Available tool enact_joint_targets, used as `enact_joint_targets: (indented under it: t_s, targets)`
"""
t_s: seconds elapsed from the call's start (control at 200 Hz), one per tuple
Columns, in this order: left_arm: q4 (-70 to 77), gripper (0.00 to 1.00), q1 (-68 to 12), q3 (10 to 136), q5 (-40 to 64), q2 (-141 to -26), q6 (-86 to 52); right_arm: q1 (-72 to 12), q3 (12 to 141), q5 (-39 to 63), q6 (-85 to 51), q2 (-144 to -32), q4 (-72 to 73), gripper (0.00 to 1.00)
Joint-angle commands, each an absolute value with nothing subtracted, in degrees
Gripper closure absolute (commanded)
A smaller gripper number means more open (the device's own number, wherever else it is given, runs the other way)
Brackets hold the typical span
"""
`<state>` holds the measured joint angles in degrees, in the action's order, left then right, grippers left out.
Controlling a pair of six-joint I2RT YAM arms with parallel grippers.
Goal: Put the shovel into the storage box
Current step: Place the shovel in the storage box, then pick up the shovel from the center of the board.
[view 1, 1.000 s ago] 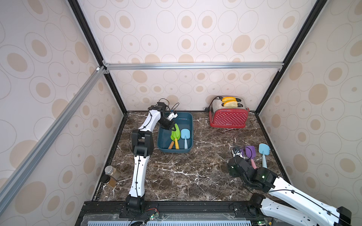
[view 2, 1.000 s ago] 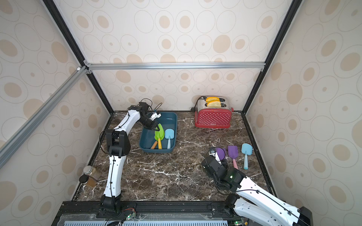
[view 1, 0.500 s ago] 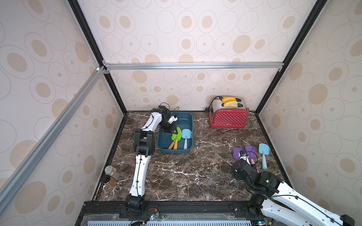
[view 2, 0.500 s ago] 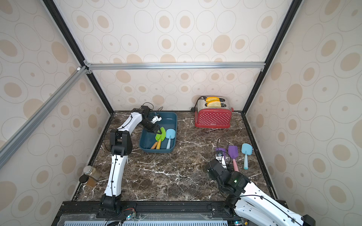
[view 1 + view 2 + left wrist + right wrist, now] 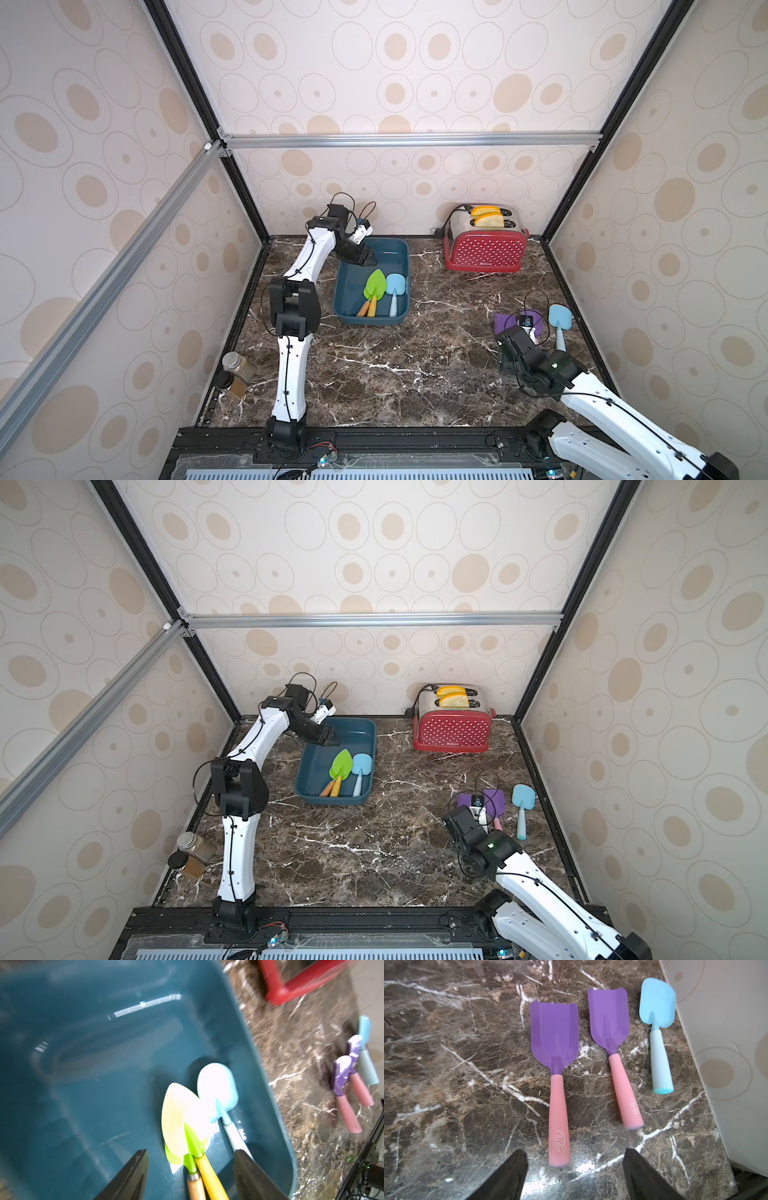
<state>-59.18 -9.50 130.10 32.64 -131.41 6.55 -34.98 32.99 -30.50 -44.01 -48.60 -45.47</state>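
Teal storage box (image 5: pixel 351 286) half bare; left gripper (image 5: pixel 190 1151) wide over green shovel (image 5: pixel 178 1118); right gripper (image 5: pixel 574 1151) wide before purple shovel (image 5: pixel 554 1032).

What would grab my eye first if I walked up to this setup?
Probably the red white-dotted toaster with toast in its slots, at the back of the marble table. Left of it sits a dark teal plastic storage box holding two green-bladed shovels and a pale blue shovel. At front right, two purple shovels with pink handles lie side by side before the right arm's open end effector.
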Motion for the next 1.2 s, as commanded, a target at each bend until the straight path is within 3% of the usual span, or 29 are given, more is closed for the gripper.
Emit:
enact_joint_targets:
  t_s: [0.0, 0.27, 0.881, 1.087, 1.192]
  targets:
    - [-54.1, 0.31, -9.4, 126.0, 33.5, -124.7, 2.6, -32.1, 32.1, -25.3, -41.0, -51.1, -40.8, 0.24]
    - [-27.3, 0.27, -9.6, 103.4, 44.1, -109.1, -13.0, -26.2, 31.7, -17.4, -39.0, -62.2, -32.0, 0.35]
    - [-14.2, 0.25, -10.7, 82.6, 45.2, -96.3, -19.2, -21.7, 31.3, -11.0, -42.8, -71.2, -28.8, 0.34]
    - [-13.8, 0.25, -10.7, 81.8, 45.0, -94.5, -19.1, -20.1, 30.7, -8.2, -42.9, -72.3, -27.5, 0.46]
    - [-13.4, 0.25, -10.7, 81.8, 45.1, -94.7, -19.4, -20.0, 30.5, -7.5, -42.2, -72.1, -27.8, 0.62]
